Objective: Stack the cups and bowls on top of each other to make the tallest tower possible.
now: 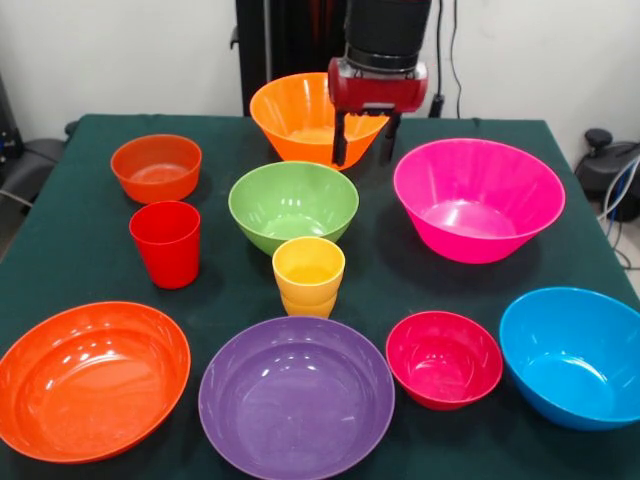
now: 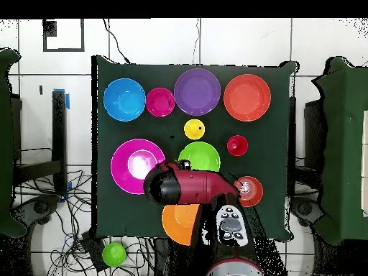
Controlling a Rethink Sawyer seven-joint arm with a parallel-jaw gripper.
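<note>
My gripper (image 1: 364, 152) hangs open and empty at the back of the table, its fingers (image 1: 340, 140) over the right rim of the light orange bowl (image 1: 298, 115). In front of it stand the green bowl (image 1: 293, 205) and the yellow cup (image 1: 308, 275). The red cup (image 1: 165, 243) stands upright to the left, behind it the small orange bowl (image 1: 156, 167). The magenta-pink bowl (image 1: 478, 198) is at the right. Along the near edge lie the orange-red bowl (image 1: 92, 378), purple bowl (image 1: 296, 396), crimson-pink bowl (image 1: 443, 358) and blue bowl (image 1: 572, 355). Nothing is stacked into a tower.
All vessels stand apart on the dark green tablecloth (image 1: 80, 250). In the overhead view my arm (image 2: 194, 188) covers part of the green bowl (image 2: 201, 154) and the light orange bowl (image 2: 180, 223). A green round object (image 2: 113, 254) lies on the floor among cables.
</note>
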